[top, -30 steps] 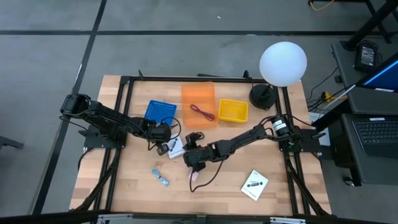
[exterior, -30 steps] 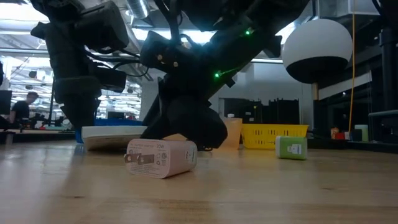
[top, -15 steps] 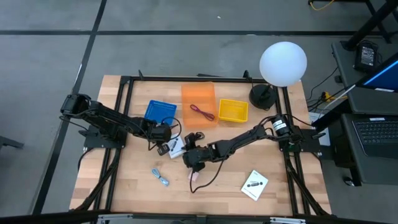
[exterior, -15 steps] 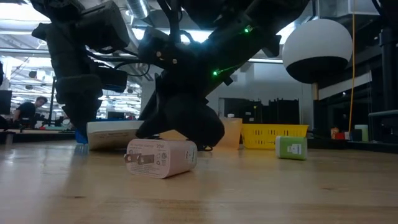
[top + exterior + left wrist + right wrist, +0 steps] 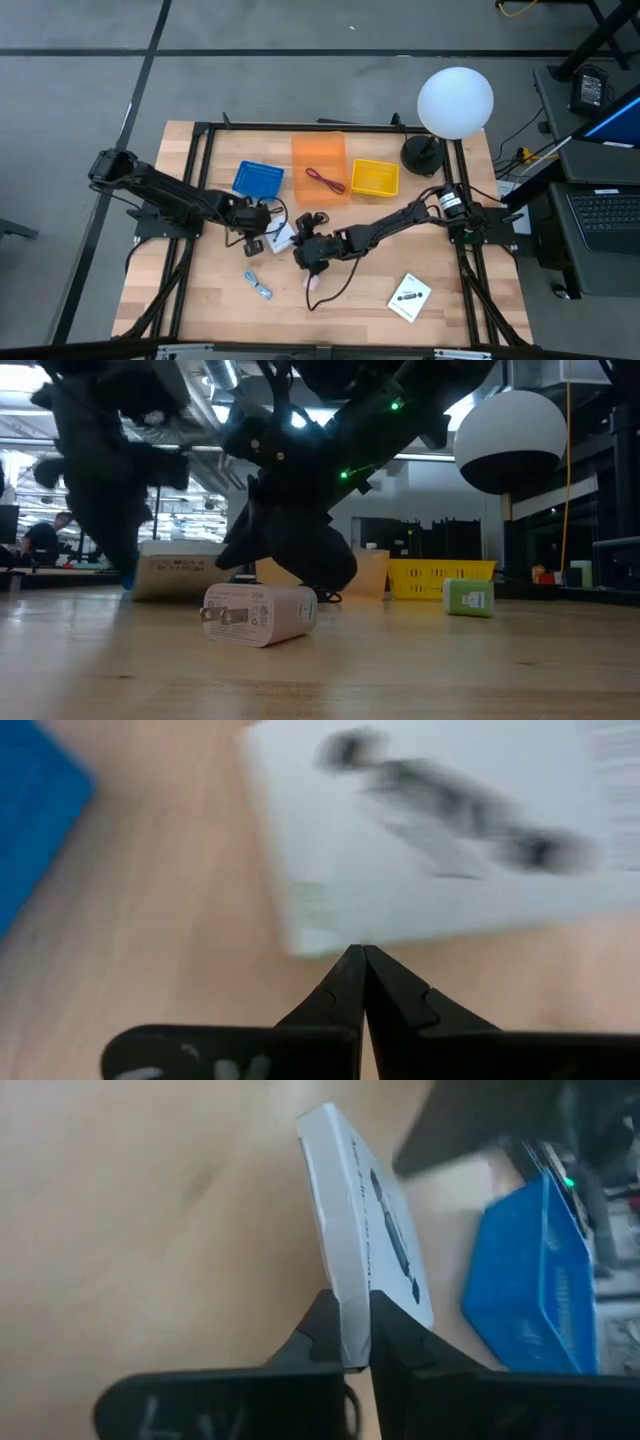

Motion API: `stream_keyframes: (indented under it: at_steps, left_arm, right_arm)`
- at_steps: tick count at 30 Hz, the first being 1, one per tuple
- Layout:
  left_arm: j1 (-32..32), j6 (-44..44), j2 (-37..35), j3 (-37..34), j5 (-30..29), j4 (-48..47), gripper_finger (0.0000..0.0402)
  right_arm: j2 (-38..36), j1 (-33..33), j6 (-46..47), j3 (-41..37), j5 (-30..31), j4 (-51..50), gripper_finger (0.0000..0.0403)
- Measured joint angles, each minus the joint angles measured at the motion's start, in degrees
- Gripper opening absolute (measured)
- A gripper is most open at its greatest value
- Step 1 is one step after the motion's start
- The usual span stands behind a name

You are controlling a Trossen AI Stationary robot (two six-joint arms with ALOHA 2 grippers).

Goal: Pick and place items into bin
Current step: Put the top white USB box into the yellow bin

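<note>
The white card (image 5: 362, 1230) with black marks sits at the middle of the surface (image 5: 200, 300), and my right gripper (image 5: 356, 1342) has its fingers pinched shut on the card's edge, so the card is held at a tilt, broad face up. Seen from above, that same card (image 5: 283, 236) lies between my two grippers, with my right gripper (image 5: 306, 250) just beside it. My left gripper (image 5: 254, 217) is on its other side, with fingers pressed fully together and holding nothing; its tips (image 5: 362, 960) are clear of the card.

A second white card (image 5: 409, 296) lies well apart, toward the right front of the surface. A small pinkish charger (image 5: 262, 613) rests on the wood in front of my right arm, and a small blue piece (image 5: 258, 286) lies near the left front. At the back stand a blue bin (image 5: 258, 179), an orange bin (image 5: 319, 165) with a reddish cable (image 5: 325, 180) in it, and a yellow bin (image 5: 374, 178).
</note>
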Motion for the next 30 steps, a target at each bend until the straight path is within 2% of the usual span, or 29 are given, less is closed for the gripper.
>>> stream_keyframes:
  at_steps: [5, 10, 15, 25, 30]
  left_arm:
    - [-1.79, 1.06, -6.69, 0.13, -3.02, -3.57, 0.0003]
    - [-4.01, 3.37, -12.92, 0.13, -9.64, -6.63, 0.0003]
    - [-6.41, 6.47, -17.73, 0.24, -14.36, -6.14, 0.0003]
    - [-13.60, 17.11, -21.53, 0.30, -24.82, 1.52, 0.0003]
    - [-16.36, 21.60, -21.55, 0.30, -25.24, 5.68, 0.0003]
  right_arm:
    - [0.04, -0.16, 0.01, -0.02, 4.53, -0.36, 0.0007]
    - [-0.76, 0.56, -0.03, -0.06, 4.70, -0.48, 0.0007]
    - [-4.76, 1.80, 0.24, -0.08, 5.52, -2.34, 0.0007]
    - [-15.63, 5.70, 7.88, -0.07, 12.34, -17.28, 0.0006]
    - [-19.17, 8.18, 10.91, -0.22, 14.36, -20.55, 0.0006]
